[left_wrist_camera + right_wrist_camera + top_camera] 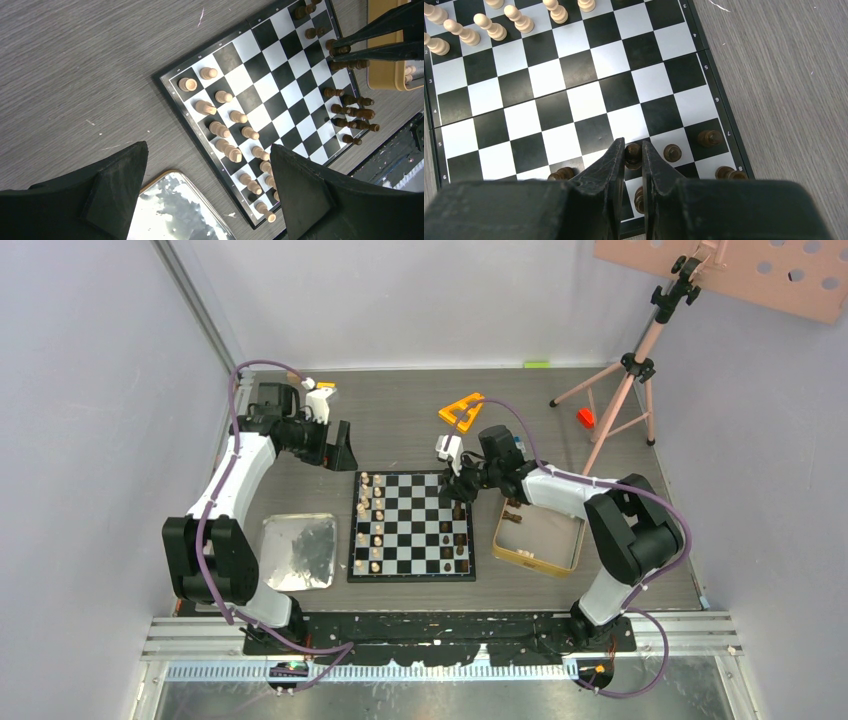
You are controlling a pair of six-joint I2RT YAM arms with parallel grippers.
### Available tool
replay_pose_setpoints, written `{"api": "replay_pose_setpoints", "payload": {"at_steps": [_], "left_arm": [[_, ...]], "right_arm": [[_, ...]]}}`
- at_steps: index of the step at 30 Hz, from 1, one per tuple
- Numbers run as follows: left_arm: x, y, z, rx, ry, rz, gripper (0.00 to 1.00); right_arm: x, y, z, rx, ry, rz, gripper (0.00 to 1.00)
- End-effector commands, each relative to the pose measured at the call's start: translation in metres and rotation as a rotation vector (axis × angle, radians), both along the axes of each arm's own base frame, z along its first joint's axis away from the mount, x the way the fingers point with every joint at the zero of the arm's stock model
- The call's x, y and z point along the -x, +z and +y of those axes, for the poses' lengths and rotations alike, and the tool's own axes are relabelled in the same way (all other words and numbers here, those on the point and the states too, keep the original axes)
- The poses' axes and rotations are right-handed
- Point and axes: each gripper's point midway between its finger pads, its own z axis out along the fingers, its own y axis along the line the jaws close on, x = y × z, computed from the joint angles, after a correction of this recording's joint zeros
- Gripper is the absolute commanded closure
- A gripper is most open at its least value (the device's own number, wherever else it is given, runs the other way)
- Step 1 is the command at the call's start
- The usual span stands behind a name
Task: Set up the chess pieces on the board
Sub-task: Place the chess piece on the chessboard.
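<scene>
The gray table (420, 410) is holding everything. The board (412, 530) is lying flat in the middle of it, close to the arms. A silver tray (280, 540) is sitting just left of the board, and a gold tin (550, 540) is sitting just right of it. The left pincer (338, 447) is hanging wide open over the table, beside the board's far left corner, holding nothing. The right pincer (632, 143) is reaching down at the board's far right corner, with its fingers almost together and pinching one dark piece (633, 155). The light pieces (217, 129) are standing in two rows along the board's left side. The other dark pieces (461, 538) are standing along its right side.
</scene>
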Motion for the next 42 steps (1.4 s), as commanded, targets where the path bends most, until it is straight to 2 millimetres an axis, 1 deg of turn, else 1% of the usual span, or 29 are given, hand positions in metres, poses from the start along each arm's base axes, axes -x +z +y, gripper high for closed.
{"api": "replay_pose_setpoints", "payload": {"at_steps": [1,6,14,18,23,27,29,31,32,33,34,35,36,37,38,39,40,41,42], "left_arm": [[-0.004,0.009,-0.001,0.015,-0.021,-0.04,0.04],[-0.004,0.009,-0.001,0.015,-0.021,-0.041,0.04],[-0.004,0.01,-0.001,0.015,-0.021,-0.043,0.04],[-0.003,0.009,-0.001,0.015,-0.021,-0.04,0.04],[-0.003,0.01,-0.001,0.014,-0.02,-0.043,0.04],[-0.004,0.01,-0.001,0.011,-0.019,-0.044,0.04],[-0.004,0.01,-0.001,0.005,-0.026,-0.048,0.04],[-0.003,0.008,-0.004,-0.017,-0.049,-0.051,0.04],[-0.002,0.008,-0.007,-0.03,-0.068,-0.057,0.04],[0.0,0.007,-0.011,-0.043,-0.091,-0.06,0.05],[0.001,0.006,-0.016,-0.06,-0.115,-0.066,0.05],[0.004,0.004,-0.023,-0.078,-0.148,-0.071,0.06],[0.006,0.001,-0.031,-0.102,-0.183,-0.077,0.06],[0.008,-0.002,-0.039,-0.128,-0.223,-0.085,0.07],[0.012,-0.005,-0.048,-0.146,-0.267,-0.093,0.07],[0.017,-0.008,-0.062,-0.16,-0.32,-0.098,0.08],[0.02,-0.012,-0.071,-0.174,-0.357,-0.103,0.09],[0.022,-0.016,-0.081,-0.183,-0.396,-0.11,0.11],[0.024,-0.02,-0.09,-0.188,-0.431,-0.112,0.13]], "right_arm": [[-0.006,0.021,0.003,-0.027,0.013,-0.056,0.87],[-0.005,0.02,0.002,-0.024,0.016,-0.055,0.83],[-0.004,0.021,0.002,-0.027,0.017,-0.05,0.66],[-0.004,0.023,0.002,-0.028,0.014,-0.053,0.63],[-0.005,0.025,0.002,-0.029,0.013,-0.056,0.62],[-0.008,0.034,0.003,-0.035,0.002,-0.069,0.62],[-0.013,0.046,0.001,-0.05,-0.019,-0.073,0.62],[-0.019,0.061,-0.003,-0.075,-0.05,-0.077,0.62],[-0.021,0.072,-0.005,-0.094,-0.057,-0.084,0.62],[-0.024,0.078,-0.01,-0.11,-0.084,-0.069,0.62],[-0.024,0.09,-0.013,-0.132,-0.088,-0.075,0.62],[-0.028,0.095,-0.021,-0.148,-0.122,-0.059,0.62],[-0.027,0.104,-0.025,-0.162,-0.131,-0.054,0.63],[-0.03,0.107,-0.035,-0.171,-0.159,-0.033,0.64],[-0.027,0.112,-0.041,-0.173,-0.174,-0.02,0.64],[-0.031,0.115,-0.054,-0.179,-0.202,-0.009,0.65],[-0.028,0.118,-0.062,-0.175,-0.218,0.008,0.66],[-0.031,0.124,-0.076,-0.18,-0.252,0.007,0.67],[-0.027,0.12,-0.084,-0.169,-0.273,0.04,0.68]]}}
